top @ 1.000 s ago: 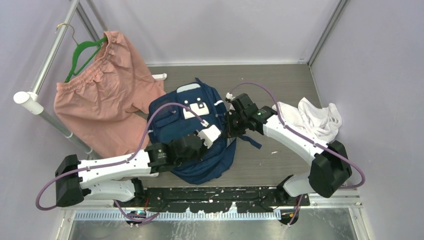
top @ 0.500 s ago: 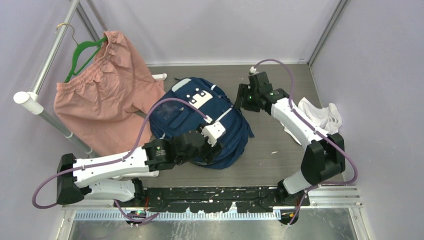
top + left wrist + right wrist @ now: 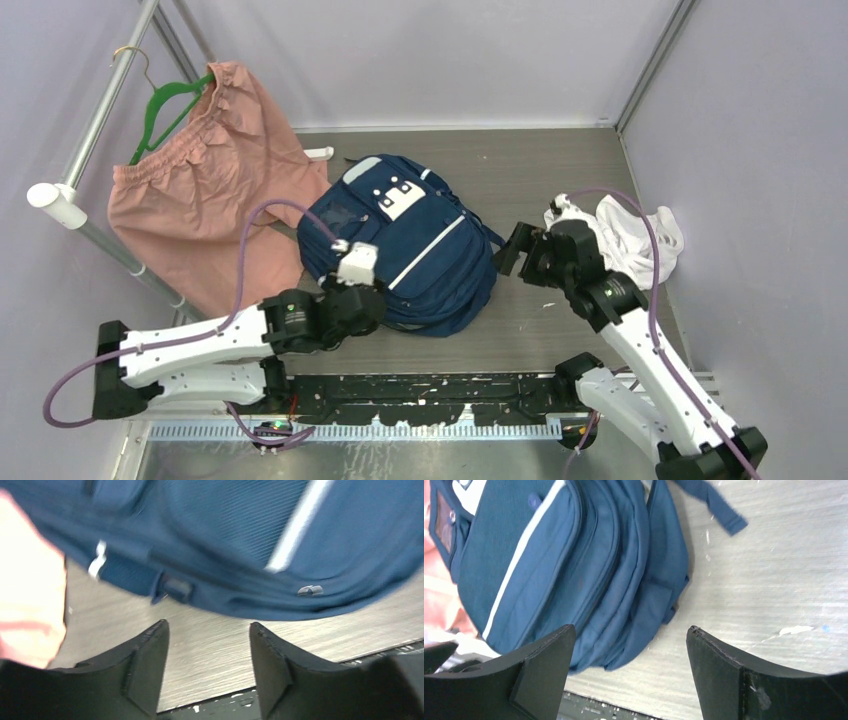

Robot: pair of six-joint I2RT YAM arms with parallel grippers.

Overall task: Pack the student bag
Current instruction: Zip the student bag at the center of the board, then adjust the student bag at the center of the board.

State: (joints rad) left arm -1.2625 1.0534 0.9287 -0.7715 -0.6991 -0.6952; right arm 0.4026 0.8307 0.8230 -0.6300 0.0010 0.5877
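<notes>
**Three views, one bag**

Top camera: down from above and behind both arms. Wrist cameras: close, low — the student bag (image 3: 410, 255) lies just beyond the left gripper (image 3: 207, 627), beyond and left of the right gripper (image 3: 630, 628). All three share it.

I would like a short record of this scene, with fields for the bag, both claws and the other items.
student bag: flat on table, white patch facing up
left claw: open, empty, at the bag's near edge
right claw: open, empty, apart from the bag's right side
pink shorts: left of bag, on green hanger
white cloth: crumpled, right of bag
</notes>
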